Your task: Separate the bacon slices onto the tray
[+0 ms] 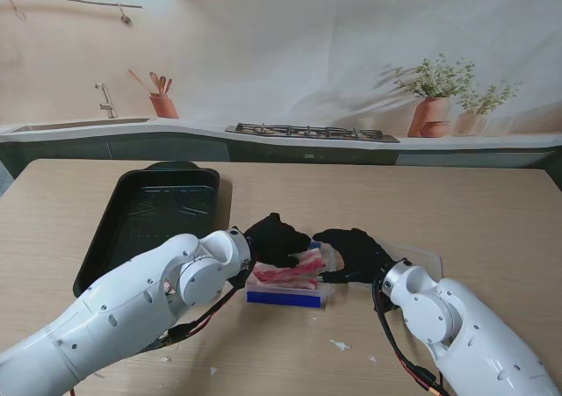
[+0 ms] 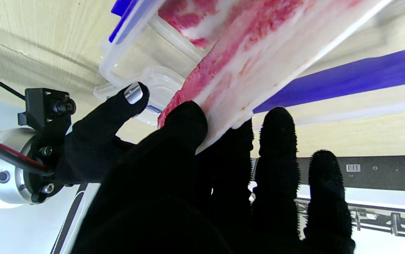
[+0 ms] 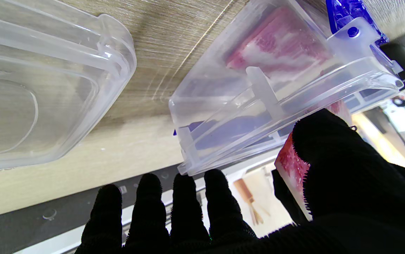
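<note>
- Spanning most of the view, the wooden table (image 1: 492, 220) carries everything; black tray (image 1: 114, 238) sits on my left, a bit farther from me, w/ nothing visible in it.
- Clear box w/ blue latches sits center, right of the tray & near it; a second clear container (image 1: 421, 257) lies just right of it, behind the right hand.
- Bacon slab (image 1: 294, 271) rests in/over the box, long axis running left-right, roughly across both hands. One slice looks lifted apart from the bacon still in the box, I think.
- Left hand (image 1: 274, 238) is at the lifted slice's right end; wrist view shows thumb on top & fingers under that end (image 2: 185, 120), so it's gripping the bacon.
- Right hand (image 1: 353, 252) is at the box's right side; its thumb (image 3: 329, 141) is just by the slice's end, the other 4 fingers spread free beyond the box rim. Looks open, not holding the bacon.
- Key relation: tray lies to the left of the slab, on the left hand's side, so that arm is nearer for the drop-off; right hand is better placed to hold the rest back while a slice peels leftward.
</note>
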